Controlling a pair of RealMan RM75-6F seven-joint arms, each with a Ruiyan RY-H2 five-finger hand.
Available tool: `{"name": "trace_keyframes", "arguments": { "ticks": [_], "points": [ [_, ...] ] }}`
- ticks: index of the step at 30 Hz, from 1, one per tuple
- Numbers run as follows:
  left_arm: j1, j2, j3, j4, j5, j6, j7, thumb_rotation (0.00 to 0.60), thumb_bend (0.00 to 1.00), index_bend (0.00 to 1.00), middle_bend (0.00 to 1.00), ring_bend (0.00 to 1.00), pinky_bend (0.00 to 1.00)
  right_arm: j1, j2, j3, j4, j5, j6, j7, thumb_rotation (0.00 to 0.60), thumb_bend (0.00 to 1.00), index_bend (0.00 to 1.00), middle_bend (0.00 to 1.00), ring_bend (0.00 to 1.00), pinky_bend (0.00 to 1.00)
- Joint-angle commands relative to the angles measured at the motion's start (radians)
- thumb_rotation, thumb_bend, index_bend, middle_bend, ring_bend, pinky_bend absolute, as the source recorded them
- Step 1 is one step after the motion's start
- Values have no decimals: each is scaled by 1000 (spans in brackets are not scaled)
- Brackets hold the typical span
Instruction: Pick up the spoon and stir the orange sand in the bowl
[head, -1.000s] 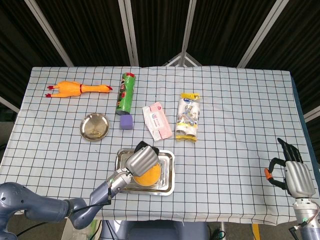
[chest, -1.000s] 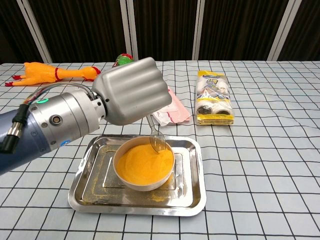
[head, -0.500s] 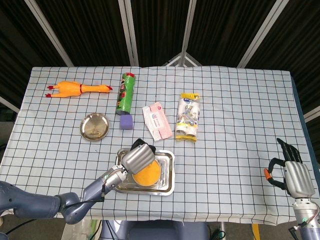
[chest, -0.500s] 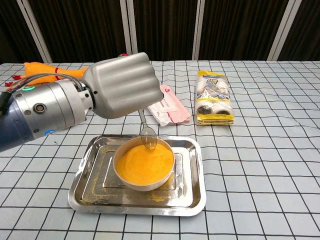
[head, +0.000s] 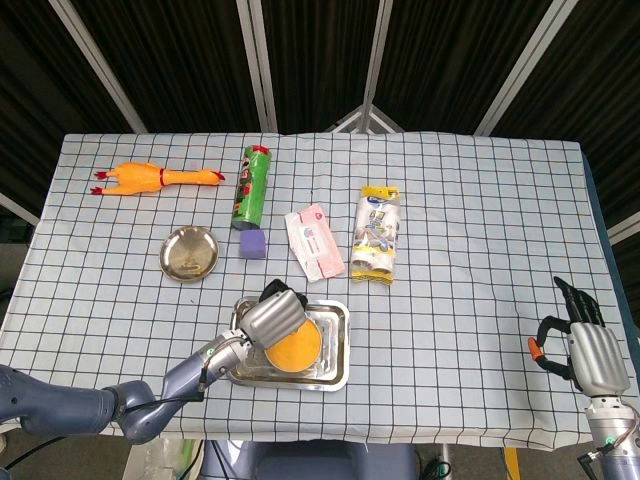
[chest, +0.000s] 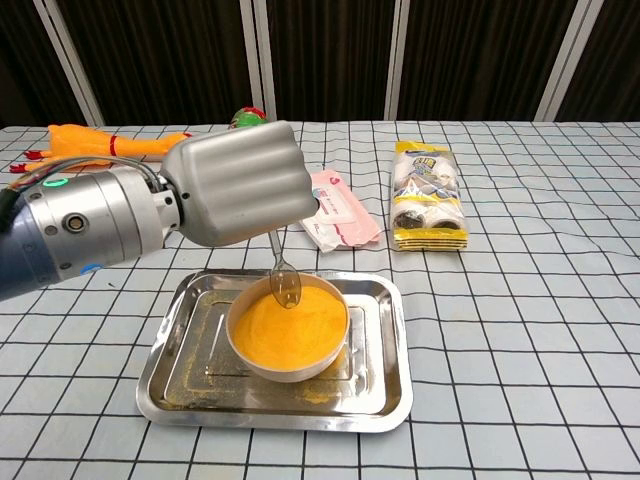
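The clear plastic spoon (chest: 284, 279) is held by its handle inside the clenched fingers of the big grey left hand (chest: 238, 184), with its bowl end hanging down right at the surface of the orange sand (chest: 290, 325), near the back rim of the round cream-coloured bowl (chest: 287, 362). The spoon looks light and fairly stiff but probably a bit bendy under load, so a grip high on the handle, as seen here, seems fine as long as it isn't leaned on too hard. Being smooth see-through plastic, it could easily twist or slip in those hard metal fingers. The sand reads as fine, dry and loose, mounded nearly to the rim, so it'll likely give way easily yet spill over the edge if stirred briskly; some grains are already scattered in the shiny rectangular steel tray (chest: 385, 345) under the bowl. The bowl itself looks thin, polished and slidey on that tray, so it might get pushed around. Everything sits on a desk covered by a soft white checked cloth (chest: 520, 330). The right hand (head: 592, 350) is parked well apart at the desk's right edge, holding nothing, fingers loosely apart as far as can be made out from the head view.
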Motion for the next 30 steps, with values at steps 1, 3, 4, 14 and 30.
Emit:
{"name": "trace_keyframes", "arguments": {
  "ticks": [1,3,4,14,30],
  "points": [
    [3,5,-5,0,5,0,-2,600,793,790,1000,1000,1000,0,0,0,0,1,-1,1,600,428,0,0,0,0],
    [8,13,-11,-2,8,3,-8,600,793,790,1000,1000,1000,1,0,0,0,1,-2,1,600,427,0,0,0,0],
    [10,17,-14,-4,8,5,-11,600,793,790,1000,1000,1000,1,1,0,-1,1,-2,1,600,427,0,0,0,0],
    [16,49,-18,-9,42,-13,-31,600,793,790,1000,1000,1000,-1,0,-1,-6,0,0,1,600,427,0,0,0,0],
    [23,-5,-15,21,67,-59,-16,600,793,790,1000,1000,1000,1,3,0,-9,6,-8,12,600,427,0,0,0,0]
  ]
}}
